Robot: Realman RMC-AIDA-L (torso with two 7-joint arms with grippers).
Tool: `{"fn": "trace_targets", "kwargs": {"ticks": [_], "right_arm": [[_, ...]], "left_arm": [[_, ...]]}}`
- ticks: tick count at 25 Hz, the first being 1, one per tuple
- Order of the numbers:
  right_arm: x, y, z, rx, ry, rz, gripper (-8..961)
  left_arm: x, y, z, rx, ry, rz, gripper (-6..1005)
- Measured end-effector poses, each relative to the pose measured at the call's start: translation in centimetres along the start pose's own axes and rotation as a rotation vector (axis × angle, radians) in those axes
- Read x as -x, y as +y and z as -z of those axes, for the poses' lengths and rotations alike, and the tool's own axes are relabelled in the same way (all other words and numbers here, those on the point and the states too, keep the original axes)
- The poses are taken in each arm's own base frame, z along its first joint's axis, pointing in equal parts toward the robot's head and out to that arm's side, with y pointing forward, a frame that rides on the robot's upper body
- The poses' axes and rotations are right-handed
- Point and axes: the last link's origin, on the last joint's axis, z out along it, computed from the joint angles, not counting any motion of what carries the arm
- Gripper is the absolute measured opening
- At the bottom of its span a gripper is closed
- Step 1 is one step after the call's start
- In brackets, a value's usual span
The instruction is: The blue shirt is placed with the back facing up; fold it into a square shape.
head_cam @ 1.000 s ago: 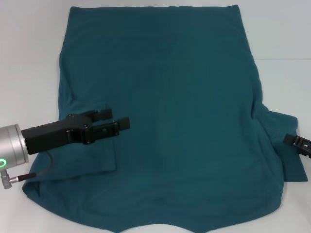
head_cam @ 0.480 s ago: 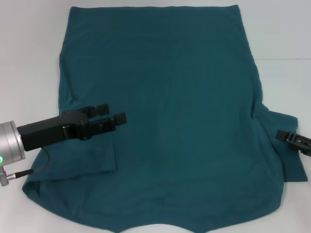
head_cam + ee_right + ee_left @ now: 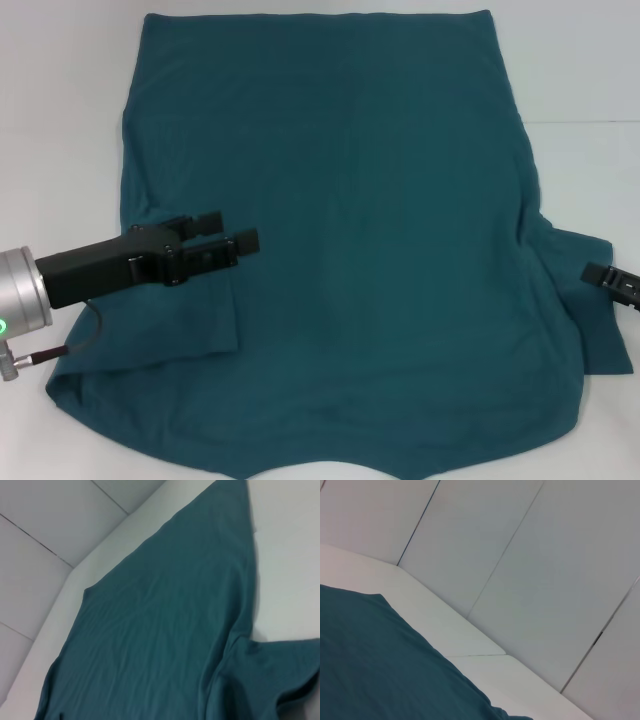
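Tabletop (image 3: pixel 60 90): white surface; we see it bare along both side edges of the head view, and white panelled walls (image 3: pixel 530 565) rise behind it in the wrist views.

Blue shirt (image 3: pixel 340 230): we record it spread flat and plain side up across most of the tabletop, reaching from under the left end effector over to the right end effector. Hem edge lies far from the robot, collar end near. The sleeve on the left side is folded inward onto the body and sits directly beneath the left end effector. The sleeve on the right side lies spread outward, under and beside the right end effector.

Left arm (image 3: pixel 90 270): black link with a silver cuff, entering from the left edge, lying over the shirt's left side.

Left end effector (image 3: pixel 228 232): we note both black fingers apart with a clear gap, nothing between them, pointing toward the shirt's middle, above the folded sleeve.

Right end effector (image 3: pixel 612 282): only a small black part shows at the right edge, over the outer sleeve; we cannot tell how its fingers stand.
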Motion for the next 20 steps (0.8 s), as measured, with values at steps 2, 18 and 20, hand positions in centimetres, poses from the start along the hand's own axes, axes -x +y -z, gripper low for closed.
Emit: {"fn": "trace_targets", "kwargs": {"ticks": [2, 18, 20], "right_arm": [[0.2, -0.1, 0.0, -0.004, -0.002, 0.003, 895], [-0.1, -0.1, -1.6, -0.044, 0.030, 0.036, 890], [-0.2, -0.1, -1.7, -0.043, 0.033, 0.035, 889]], "left_arm": [[0.0, 0.0, 0.0, -0.001, 0.000, -0.001, 862], [-0.1, 0.0, 0.0, -0.001, 0.012, 0.002, 861], [-0.1, 0.0, 0.0, -0.001, 0.012, 0.002, 861]]}}
